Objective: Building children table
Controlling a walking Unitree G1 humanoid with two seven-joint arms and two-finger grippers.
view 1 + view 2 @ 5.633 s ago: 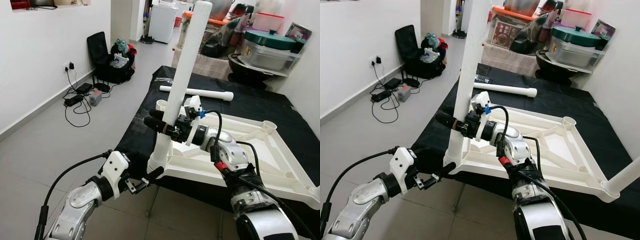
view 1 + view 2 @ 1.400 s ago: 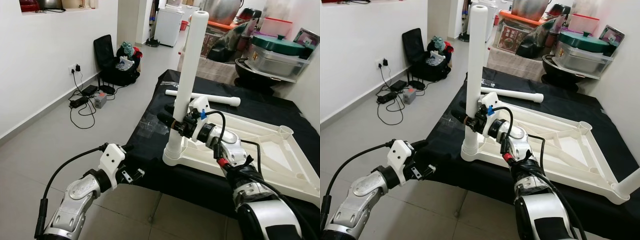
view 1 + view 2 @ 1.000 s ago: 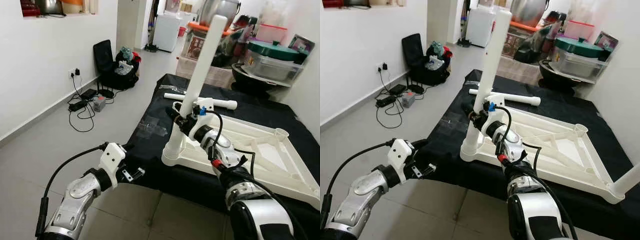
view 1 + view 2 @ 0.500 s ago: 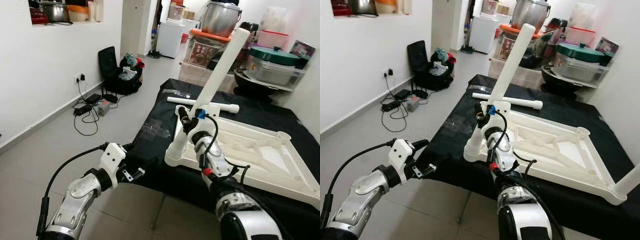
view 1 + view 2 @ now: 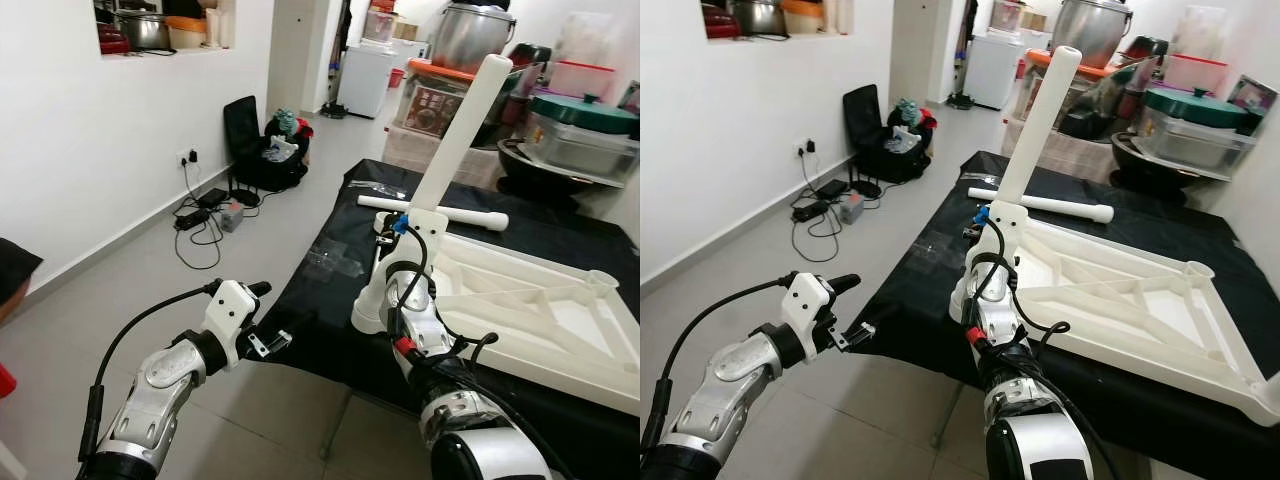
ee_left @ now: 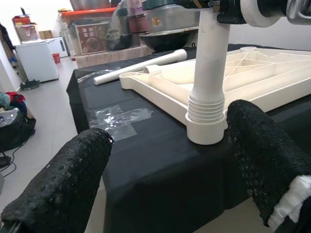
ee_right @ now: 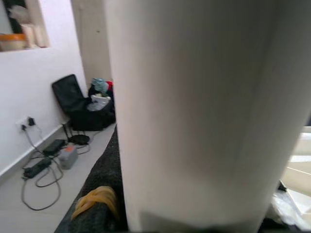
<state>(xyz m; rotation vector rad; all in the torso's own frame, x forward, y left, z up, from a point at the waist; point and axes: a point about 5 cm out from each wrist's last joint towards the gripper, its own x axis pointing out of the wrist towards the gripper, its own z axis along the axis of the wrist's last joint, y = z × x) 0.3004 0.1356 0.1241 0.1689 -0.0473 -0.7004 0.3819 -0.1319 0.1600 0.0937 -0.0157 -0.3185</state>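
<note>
Table leg now leans toward 1 o'clock instead of upright, foot in the near corner socket of the upturned tabletop — right gripper still clamps it; probably seating it. Left gripper spread, idle.

White leg stands tilted in upturned tabletop.

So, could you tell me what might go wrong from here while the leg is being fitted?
The white leg leans instead of standing straight in its corner socket, so it may jam or pop out. That corner sits at the edge of the black table, so pushing could slide the white tabletop off. The right gripper holds the leg low, giving little control of its top.
</note>
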